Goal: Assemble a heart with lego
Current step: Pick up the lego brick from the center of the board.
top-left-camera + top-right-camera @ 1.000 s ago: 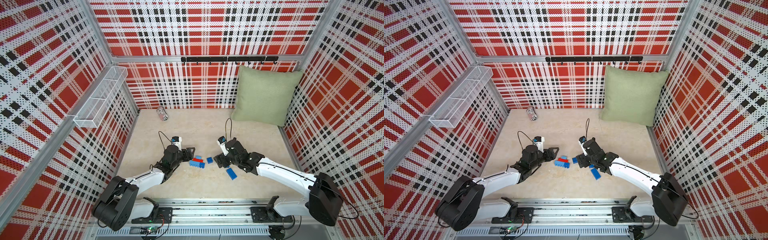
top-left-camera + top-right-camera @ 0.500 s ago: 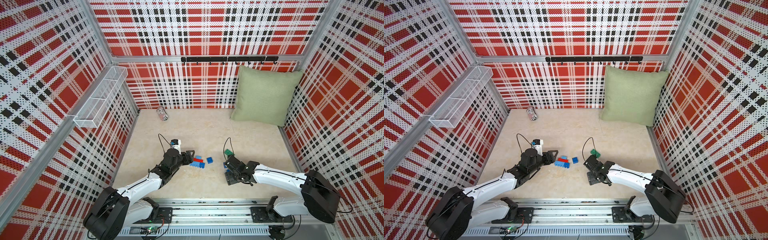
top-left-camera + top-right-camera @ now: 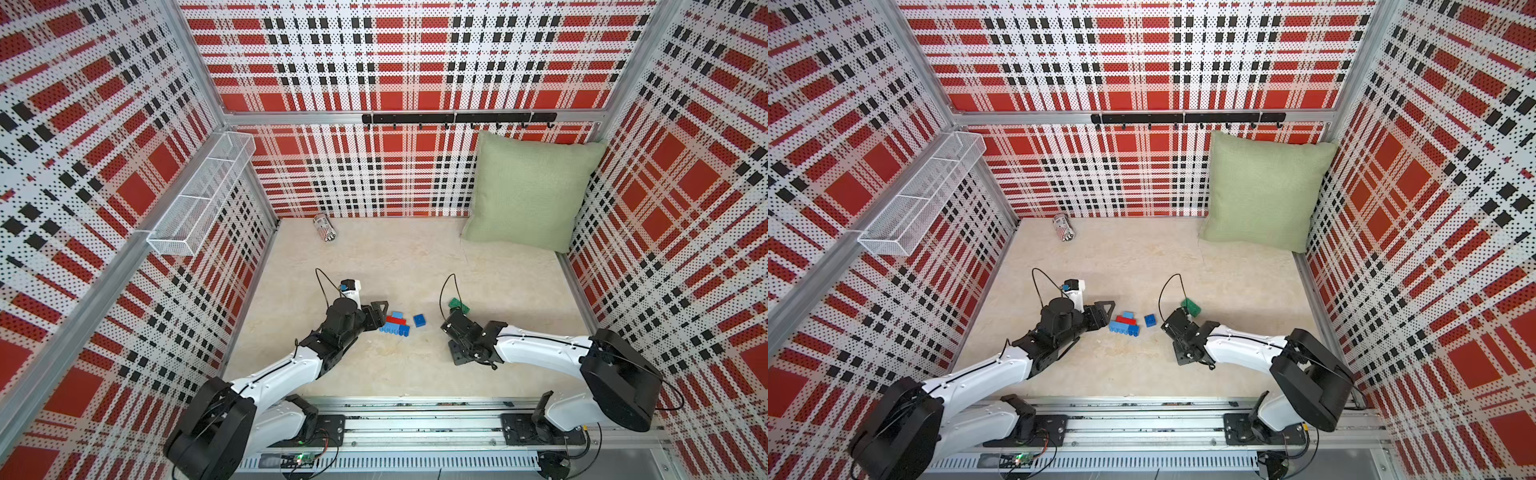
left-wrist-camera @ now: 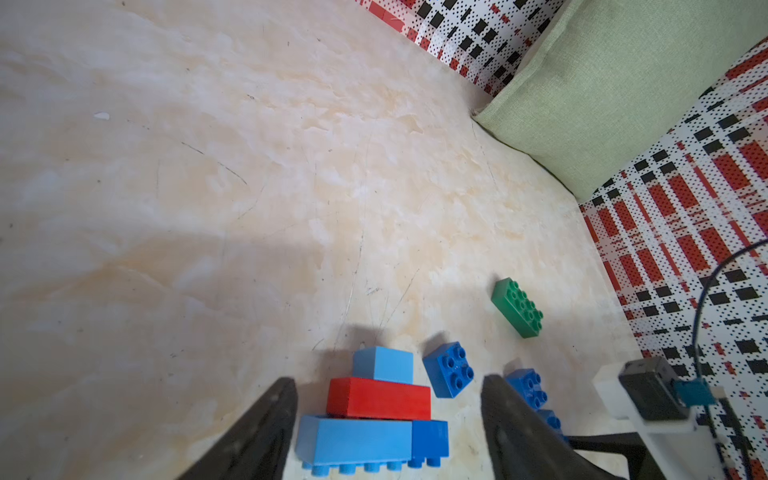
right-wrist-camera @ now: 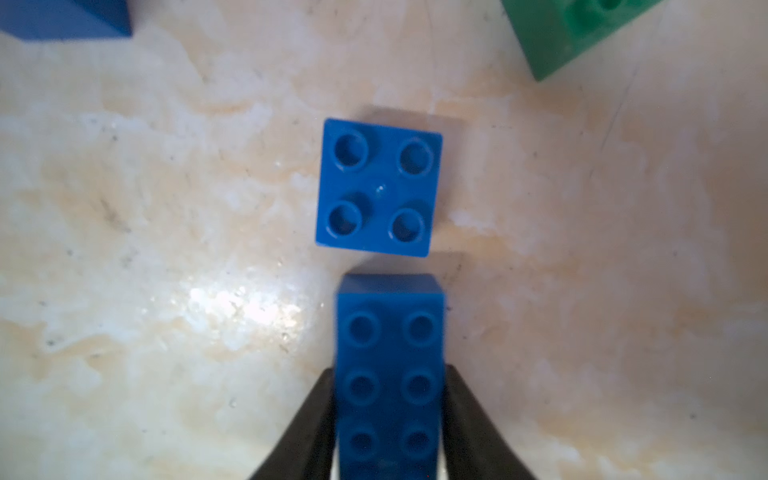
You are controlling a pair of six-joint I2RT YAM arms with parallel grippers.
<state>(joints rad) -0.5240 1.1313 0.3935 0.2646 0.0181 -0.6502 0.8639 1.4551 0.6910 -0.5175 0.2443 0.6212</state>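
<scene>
The heart (image 3: 395,325), part-built, lay at lower centre in both top views. It had a long light-blue base, a red brick on that, a small light-blue brick at the tip and a dark-blue square at the base's right end. It lay on its side on the table (image 3: 374,270). Its long axis ran left to right across the frame, its studs pointed to the lower edge, and it narrowed toward the upper edge. Your left gripper (image 3: 377,319) stood at its left end with jaws wide. In the left wrist view the heart lay between the tips, and nothing was gripped.

The long blue brick (image 5: 390,353) was hidden under the wrist in the top views. The right wrist view showed it studs up, its long axis in line with the fingers. Your right gripper (image 5: 390,374) was closed on its two long sides. Whether it had left the table could not be told. A square blue brick (image 5: 379,187) lay just beyond its free end, a narrow gap between them. A second square blue brick (image 3: 419,320) lay between the two grippers. The green brick (image 3: 459,306) lay just above the right wrist in the frame.

As a judgement, the heart lay left of your right gripper, and the two sets of studs faced different ways. The held brick would probably need a quarter turn before mating. Your left arm was the nearer to steady the heart.
</scene>
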